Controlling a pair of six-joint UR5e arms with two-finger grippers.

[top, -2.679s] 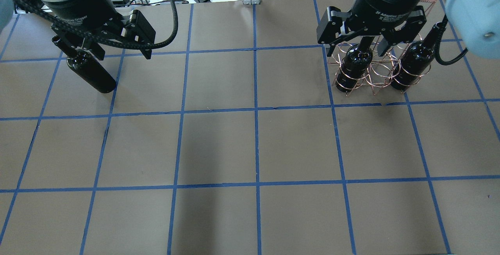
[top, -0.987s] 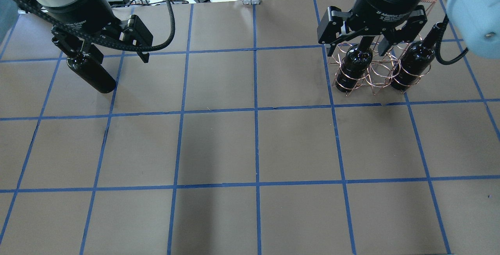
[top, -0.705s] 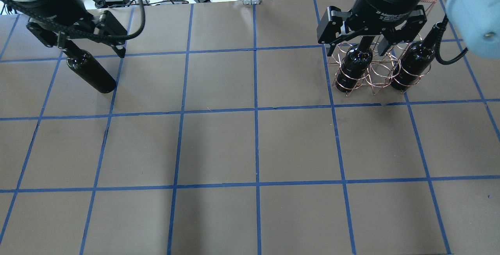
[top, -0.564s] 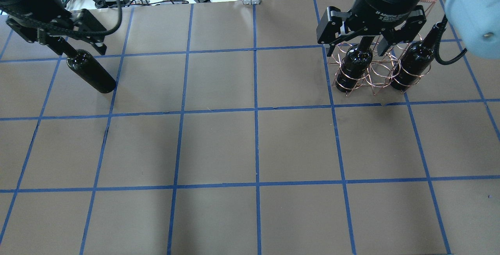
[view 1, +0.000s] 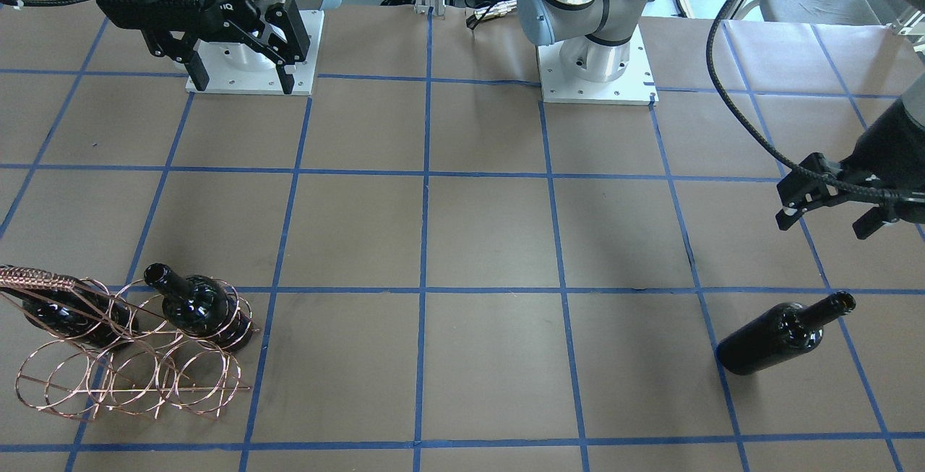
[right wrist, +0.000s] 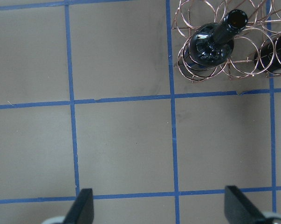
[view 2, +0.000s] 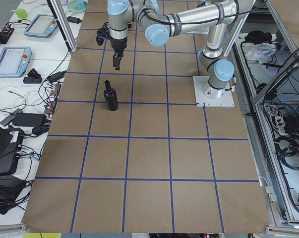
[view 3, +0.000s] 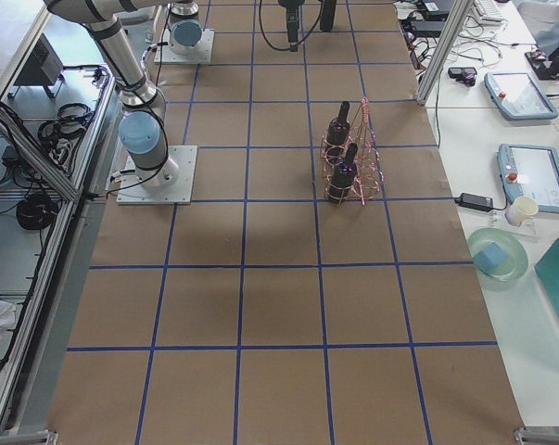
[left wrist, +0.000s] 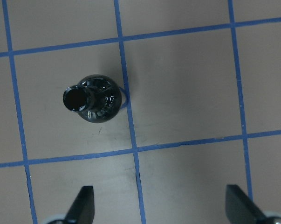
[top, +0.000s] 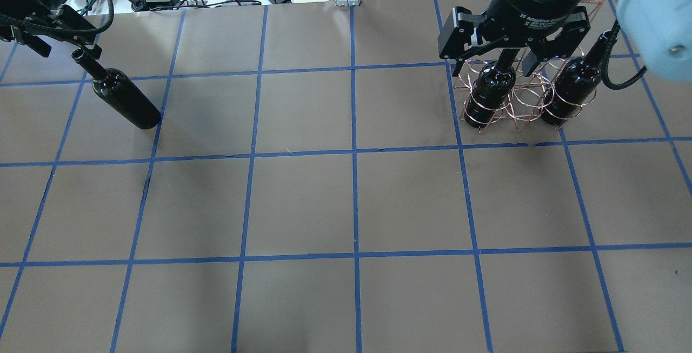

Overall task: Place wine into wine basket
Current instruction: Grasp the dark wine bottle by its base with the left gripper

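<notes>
— Left gripper (left wrist: 161,207): how does it stand?

— Spread wide with nothing between the fingers, hanging well above the table (top: 351,201). Its wrist camera looks straight down the mouth of the wine (top: 121,99). That bottle stands upright on the robot's left side, and it sits off toward one finger, not centred in the gap.

— And the right gripper (right wrist: 160,207)?

— Wide and empty too, poised over bare table to one side of the wine basket (top: 520,98) at the table's other end. One seated bottle (top: 489,93) and a second seated bottle (top: 572,89) stand in the outer hoops. The hoops between them look free.

— So which step is this?

— I'd call it the approach to picking up the last bottle. The wine is well apart from the basket, and neither gripper touches it.

— What does the next move call for?

— The left arm should bring the gap over the neck, descend, and close just under the lip ring. Then a straight lift, so the base doesn't drag. The basket lies on the far side, so the carry across is long and may need a hand-over.
</notes>
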